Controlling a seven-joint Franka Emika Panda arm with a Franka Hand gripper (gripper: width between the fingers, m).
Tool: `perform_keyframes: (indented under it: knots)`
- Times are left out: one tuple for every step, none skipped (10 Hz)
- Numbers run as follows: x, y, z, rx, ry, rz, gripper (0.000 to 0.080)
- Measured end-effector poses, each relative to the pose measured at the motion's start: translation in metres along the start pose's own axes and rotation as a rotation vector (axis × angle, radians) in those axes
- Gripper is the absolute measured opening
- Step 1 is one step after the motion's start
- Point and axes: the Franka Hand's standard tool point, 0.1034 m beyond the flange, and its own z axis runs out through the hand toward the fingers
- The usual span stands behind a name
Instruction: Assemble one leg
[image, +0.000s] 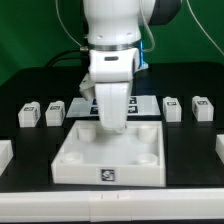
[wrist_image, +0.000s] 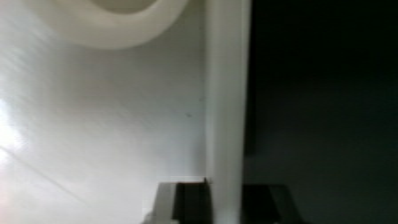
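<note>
The shell of my white robot arm (image: 112, 60) looks like moulded plastic, smooth with a soft gloss. The large white square tray (image: 80, 175) under me reads as smooth, matt plastic. In the wrist view its floor (wrist_image: 107, 120) shows a faint sheen and fine streaks. The small white stubby legs (image: 55, 112) share that dull white finish, and each carries a flat printed black-and-white tag. The black table top (image: 25, 170) is matt. The green backdrop (image: 35, 70) looks like unshiny cloth.

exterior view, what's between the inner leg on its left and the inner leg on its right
The marker board, partly hidden by the arm, whose end effector hangs at the tray's far wall; shown in the exterior view.
</note>
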Motion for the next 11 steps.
perform_keyframes:
  knots:
    - [0.017,0.001,0.000,-0.006,0.015,-0.032,0.0060]
    - [0.013,0.001,0.000,-0.006,0.013,-0.024,0.0060]
    - [0.012,0.002,0.000,-0.006,0.013,-0.019,0.0060]
    - [0.012,0.002,0.000,-0.006,0.013,-0.019,0.0060]
    - [0.012,0.002,0.000,-0.006,0.013,-0.019,0.0060]
    - [0.012,0.002,0.000,-0.007,0.013,-0.015,0.0060]
    - [0.021,0.009,0.000,-0.009,0.017,-0.009,0.0060]
    - [0.036,0.021,0.001,-0.023,0.027,-0.023,0.0060]
    - [0.052,0.030,0.001,-0.032,0.036,-0.035,0.0060]
    - [0.061,0.033,0.001,-0.034,0.042,-0.049,0.0060]
    - [0.064,0.037,0.001,-0.033,0.041,-0.045,0.0060]
